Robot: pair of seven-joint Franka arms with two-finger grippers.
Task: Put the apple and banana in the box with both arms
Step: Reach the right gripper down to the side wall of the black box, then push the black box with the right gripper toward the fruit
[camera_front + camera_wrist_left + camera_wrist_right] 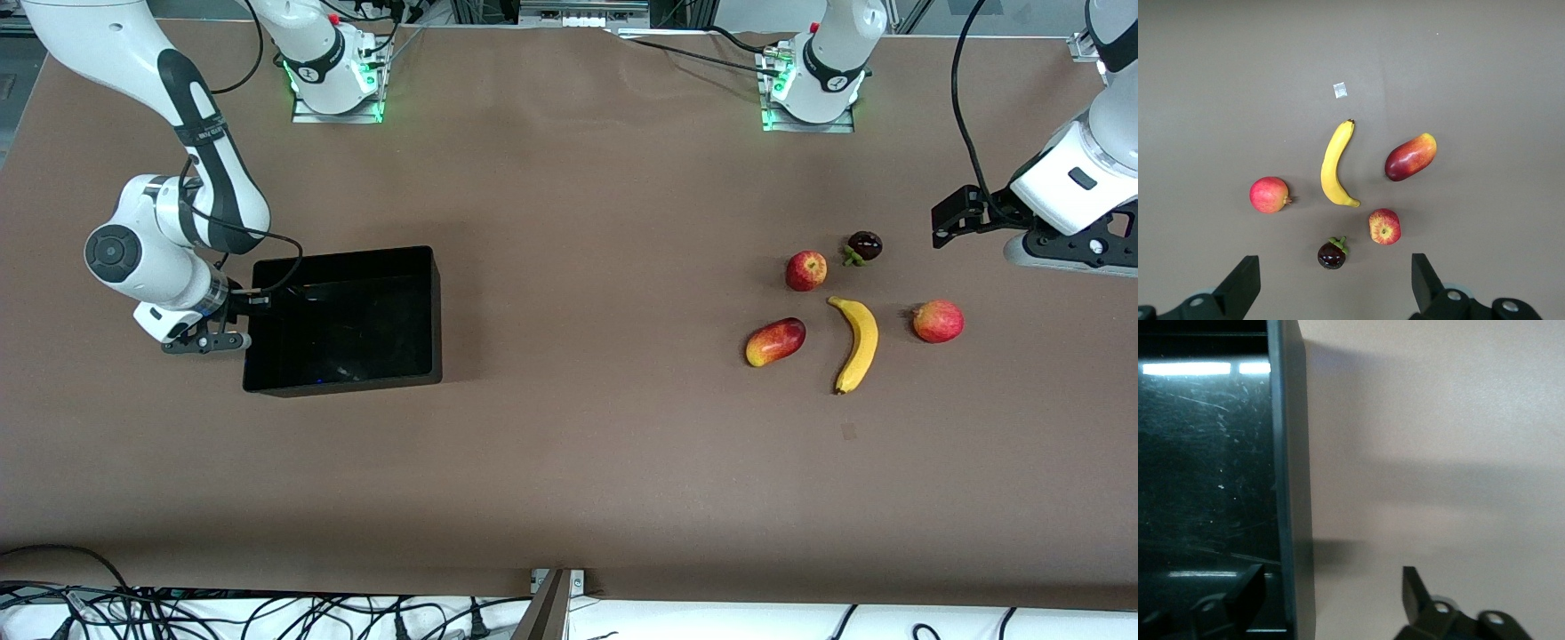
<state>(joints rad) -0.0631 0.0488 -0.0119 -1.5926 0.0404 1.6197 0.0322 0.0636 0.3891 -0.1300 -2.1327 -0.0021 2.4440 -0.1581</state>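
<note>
The apple lies on the brown table toward the left arm's end, with the banana just nearer the front camera. Both show in the left wrist view, the apple and the banana. My left gripper is open and empty, high over the table beside the fruits. The black box stands toward the right arm's end and is empty. My right gripper is open and low, its fingers astride the box's end wall, one inside and one outside.
Around the apple and banana lie a red-orange round fruit, a red-yellow mango-like fruit and a dark mangosteen. A small pale scrap lies on the table near the banana's tip.
</note>
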